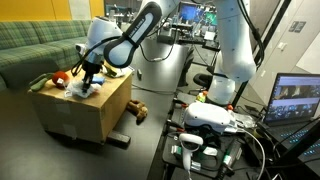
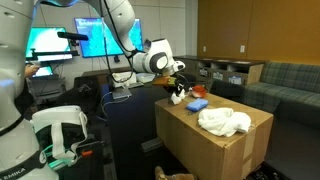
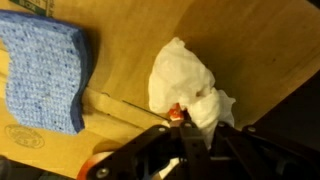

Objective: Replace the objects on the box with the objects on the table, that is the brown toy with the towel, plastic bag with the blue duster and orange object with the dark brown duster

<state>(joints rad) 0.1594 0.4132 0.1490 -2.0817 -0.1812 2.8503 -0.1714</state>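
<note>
Cardboard forms the box point(image 1: 85, 115) in an exterior view, standing on the table in front of a green sofa point(image 1: 30, 50). The gripper point(image 1: 88, 78) reaches down over its top, near the orange object point(image 1: 60, 78) at the far end, while the brown toy point(image 1: 138, 111) lies on the table just beside the box. In an exterior view from the opposite side, the towel point(image 2: 225, 122) sits crumpled on the box point(image 2: 215, 155), the blue duster point(image 2: 198, 103) lies behind it, and the gripper point(image 2: 178, 92) hangs directly over the plastic bag point(image 2: 178, 99). In the wrist view the blue duster point(image 3: 42, 75) lies flat on the cardboard, well apart from the white plastic bag point(image 3: 185, 80). The gripper point(image 3: 180, 130) has its fingers drawn together, pinching the bag's near edge.
</note>
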